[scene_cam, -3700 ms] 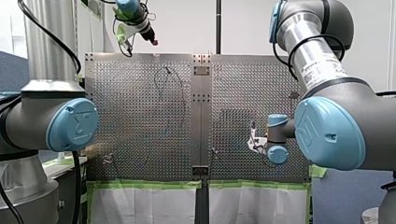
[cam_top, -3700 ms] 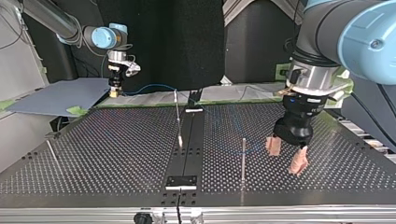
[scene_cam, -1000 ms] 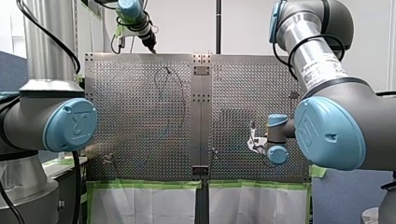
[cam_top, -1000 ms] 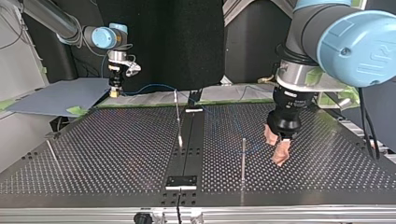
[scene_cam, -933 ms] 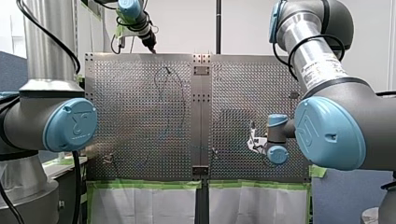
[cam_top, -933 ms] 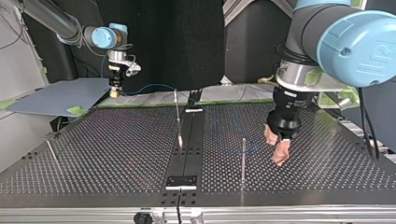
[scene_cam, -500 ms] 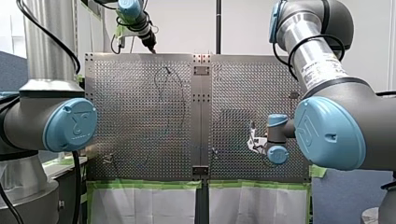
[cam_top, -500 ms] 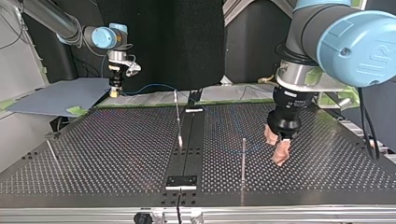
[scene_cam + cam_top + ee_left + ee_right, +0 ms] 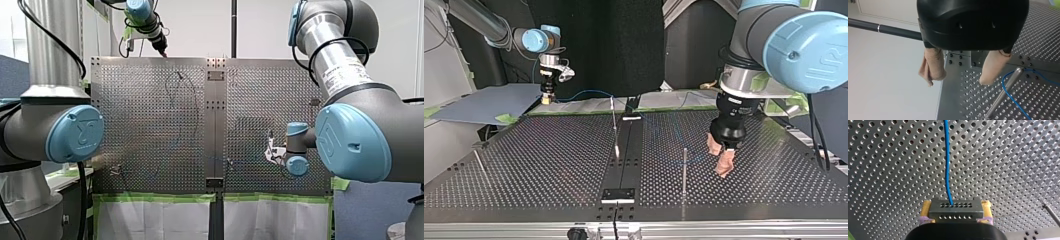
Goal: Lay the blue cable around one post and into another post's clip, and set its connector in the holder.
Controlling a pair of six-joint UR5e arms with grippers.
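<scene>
My right gripper is shut with its yellow pads on a grey block connector, and the blue cable runs straight ahead from it over the perforated plate. In the top view this gripper hangs at the back left, by the plate's edge. My left gripper stands open with beige pads and nothing between them. Beside it is a metal post with the blue cable curving around it. In the top view my left gripper hovers just right of that post.
A second post stands by the central black strip, and a thin third one near the plate's left edge in the top view. A small black fixture sits on the strip at the near edge. A grey sheet lies off the plate.
Since the oldest frames my left gripper has turned and moved toward the post, leftward in the top view. Over the last second nothing has visibly moved.
</scene>
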